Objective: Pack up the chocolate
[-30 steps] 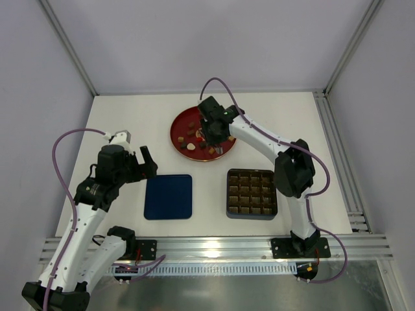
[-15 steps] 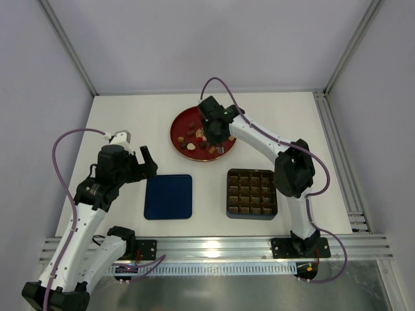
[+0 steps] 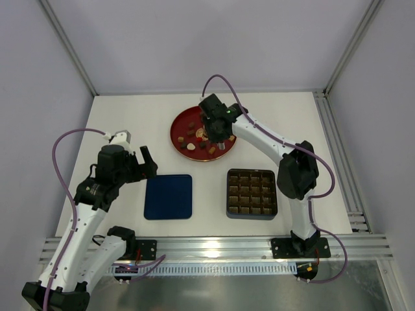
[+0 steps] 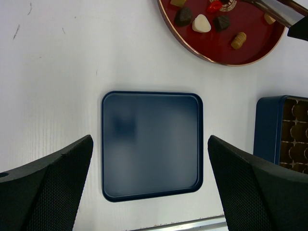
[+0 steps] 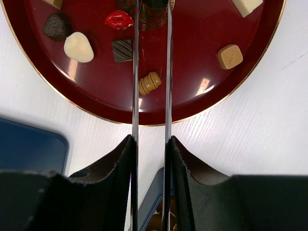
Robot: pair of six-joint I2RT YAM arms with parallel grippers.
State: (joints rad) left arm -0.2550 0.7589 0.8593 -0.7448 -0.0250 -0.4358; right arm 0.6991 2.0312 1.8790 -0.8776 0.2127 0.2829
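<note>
The right gripper (image 5: 151,6) hung over the red plate (image 5: 202,57). Its two thin fingers (image 5: 135,72) ran off the top edge of the right wrist view, so the tips were cut off. The fingers stood close, with only a thin gap between them. Something dark sat right at the tips, but I could not tell if the jaws pinched it.

The chocolates (image 5: 78,46) lay spread on the plate, at the far side of the table (image 3: 130,116). A light brown chocolate (image 5: 149,83) showed through the gap between the fingers, back from the tips. A dark square chocolate (image 5: 122,50) lay just left of the fingers. From the top view, the arm hid part of the plate.

The left gripper (image 4: 149,139) hung with its jaws wide apart above the dark-blue lid (image 4: 144,183), well apart from the chocolates. The brown tray (image 3: 251,193) sat right of the lid.
</note>
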